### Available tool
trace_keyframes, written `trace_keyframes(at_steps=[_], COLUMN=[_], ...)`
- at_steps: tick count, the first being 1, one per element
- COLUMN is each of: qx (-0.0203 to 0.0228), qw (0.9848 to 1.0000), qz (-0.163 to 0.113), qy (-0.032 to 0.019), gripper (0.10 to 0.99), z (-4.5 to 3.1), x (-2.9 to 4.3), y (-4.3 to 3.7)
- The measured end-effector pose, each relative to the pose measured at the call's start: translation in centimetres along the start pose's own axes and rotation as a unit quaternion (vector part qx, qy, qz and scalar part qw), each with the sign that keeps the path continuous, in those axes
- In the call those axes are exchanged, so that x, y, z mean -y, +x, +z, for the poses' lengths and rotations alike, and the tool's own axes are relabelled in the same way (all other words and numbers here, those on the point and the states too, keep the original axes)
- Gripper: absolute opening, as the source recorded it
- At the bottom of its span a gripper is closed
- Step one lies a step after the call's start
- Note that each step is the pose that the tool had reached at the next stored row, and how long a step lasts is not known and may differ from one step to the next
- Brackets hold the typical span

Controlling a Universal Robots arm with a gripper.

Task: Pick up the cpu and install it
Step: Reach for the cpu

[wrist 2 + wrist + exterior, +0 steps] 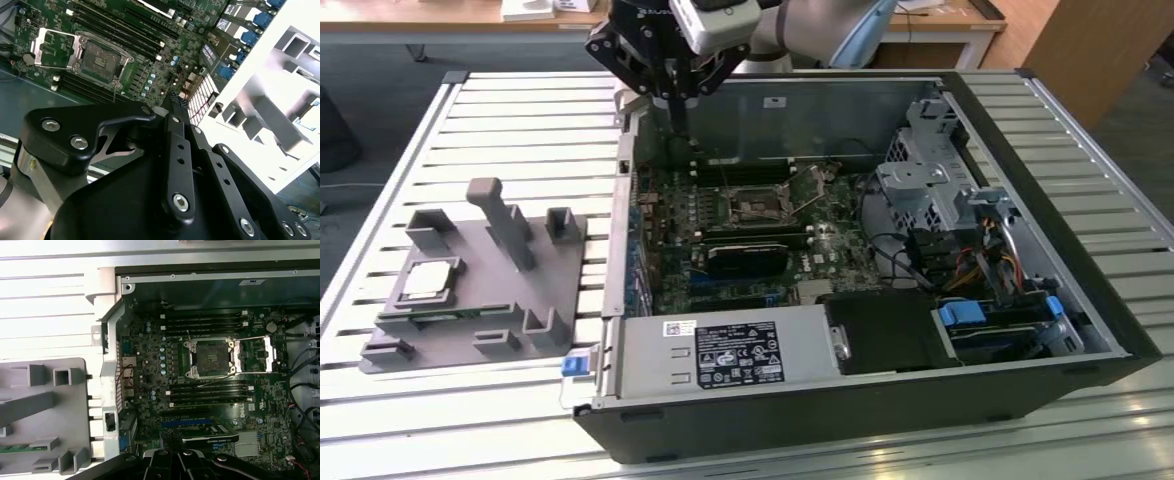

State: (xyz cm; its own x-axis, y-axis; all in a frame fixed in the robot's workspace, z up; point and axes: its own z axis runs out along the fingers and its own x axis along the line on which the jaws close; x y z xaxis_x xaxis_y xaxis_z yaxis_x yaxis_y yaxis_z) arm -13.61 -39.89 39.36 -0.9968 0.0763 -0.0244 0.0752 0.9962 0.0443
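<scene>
Gripper (679,128) hangs empty and pinched shut above the case (827,110); cpu (427,281) sits at eight o'clock on the fixture (507,285). Grasping it squarely by its edges seems wisest.

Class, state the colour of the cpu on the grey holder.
Silvery-grey top, thin tan rim; the cpu shows best in the exterior view.

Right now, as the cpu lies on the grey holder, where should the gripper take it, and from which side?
Take the cpu by two opposite edges, from straight above. It lies flat, metal top up, on the grey holder, so only its thin sides offer a hold; the holder's raised blocks probably hinder a sideways approach.
</scene>
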Motion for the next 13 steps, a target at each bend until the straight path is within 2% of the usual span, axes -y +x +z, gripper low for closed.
trace_keyframes(at_steps=[13], qx=[0.0000], qw=[1.0000], qz=[0.000], qy=[0.0000], gripper=[0.106], z=[-0.02], x=[0.10], y=[1.26])
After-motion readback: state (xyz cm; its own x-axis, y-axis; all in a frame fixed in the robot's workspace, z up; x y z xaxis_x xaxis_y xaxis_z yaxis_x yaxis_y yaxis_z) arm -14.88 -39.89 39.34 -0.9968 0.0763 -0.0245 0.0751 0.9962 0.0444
